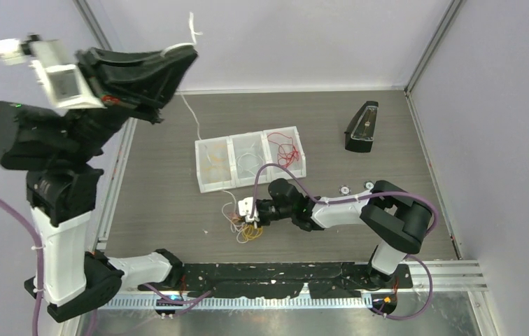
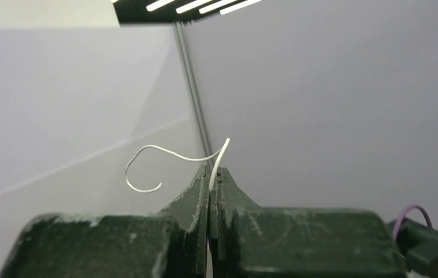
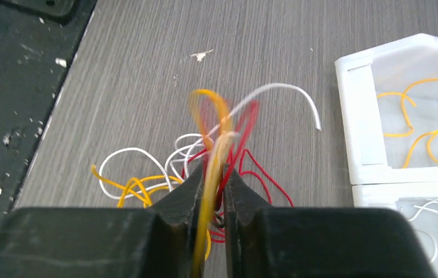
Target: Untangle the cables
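Cables (image 1: 248, 229) in red, white and yellow are seen bunched near the counter's (image 1: 164, 203) near edge, pinched by the right tool (image 3: 212, 172); a white cable (image 2: 170, 155) is clamped aloft by the left tool (image 2: 214, 173).

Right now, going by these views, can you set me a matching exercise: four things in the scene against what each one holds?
Things:
1. left pincer
2. right pincer
3. tray's left compartment
4. tray's right compartment

Holds:
A. red cables
B. one white cable, held high in the air
C. yellow-orange cables
D. strands of the tangled bunch on the table

Pairs: 1-B, 2-D, 3-C, 4-A
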Controlling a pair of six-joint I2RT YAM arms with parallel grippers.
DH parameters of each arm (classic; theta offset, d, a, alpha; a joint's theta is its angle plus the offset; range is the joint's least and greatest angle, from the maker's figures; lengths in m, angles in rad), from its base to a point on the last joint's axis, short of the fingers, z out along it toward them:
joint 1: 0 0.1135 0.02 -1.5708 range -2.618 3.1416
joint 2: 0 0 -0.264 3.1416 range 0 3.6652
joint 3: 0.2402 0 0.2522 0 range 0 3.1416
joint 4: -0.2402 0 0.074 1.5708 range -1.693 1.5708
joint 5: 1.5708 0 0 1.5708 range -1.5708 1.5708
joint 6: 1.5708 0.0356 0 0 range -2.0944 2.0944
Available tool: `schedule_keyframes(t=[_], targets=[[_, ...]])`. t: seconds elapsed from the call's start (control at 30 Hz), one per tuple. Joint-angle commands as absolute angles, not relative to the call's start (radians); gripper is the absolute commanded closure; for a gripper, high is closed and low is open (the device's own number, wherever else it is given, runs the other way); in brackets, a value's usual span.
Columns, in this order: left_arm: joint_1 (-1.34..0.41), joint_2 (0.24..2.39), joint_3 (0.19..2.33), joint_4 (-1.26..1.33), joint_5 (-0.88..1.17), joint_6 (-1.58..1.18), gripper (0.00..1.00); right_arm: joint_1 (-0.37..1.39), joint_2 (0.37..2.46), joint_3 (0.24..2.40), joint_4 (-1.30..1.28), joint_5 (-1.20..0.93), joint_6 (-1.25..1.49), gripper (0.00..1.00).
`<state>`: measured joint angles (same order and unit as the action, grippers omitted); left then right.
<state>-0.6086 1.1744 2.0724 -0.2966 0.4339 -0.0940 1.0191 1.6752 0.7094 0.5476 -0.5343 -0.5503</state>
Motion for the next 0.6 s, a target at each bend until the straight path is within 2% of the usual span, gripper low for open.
schedule_keyframes(t=[0.0, 0.17, 0.23, 0.3, 0.37, 0.57], targets=[[-0.6, 1.206, 2.231, -0.269, 0.365, -0.057, 1.0, 1.024, 1.663, 0.678, 0.5, -0.515, -0.758, 0.85], [-0.599, 1.217, 2.287, -0.241, 0.334, -0.01, 1.0, 1.025, 1.619, 0.61, 0.37, -0.501, -0.924, 0.92], [-0.6, 1.223, 2.309, -0.232, 0.31, 0.022, 1.0, 1.022, 1.61, 0.599, 0.329, -0.482, -0.953, 0.91], [-0.599, 1.227, 2.324, -0.249, 0.311, 0.037, 1.0, 1.018, 1.595, 0.586, 0.303, -0.478, -0.969, 0.86], [-0.6, 1.207, 2.265, -0.263, 0.319, 0.04, 1.0, 1.017, 1.568, 0.601, 0.261, -0.473, -0.978, 0.69], [-0.599, 1.125, 1.974, -0.263, 0.284, 0.087, 1.0, 0.947, 1.495, 0.832, -0.058, -0.504, -0.763, 0.39]])
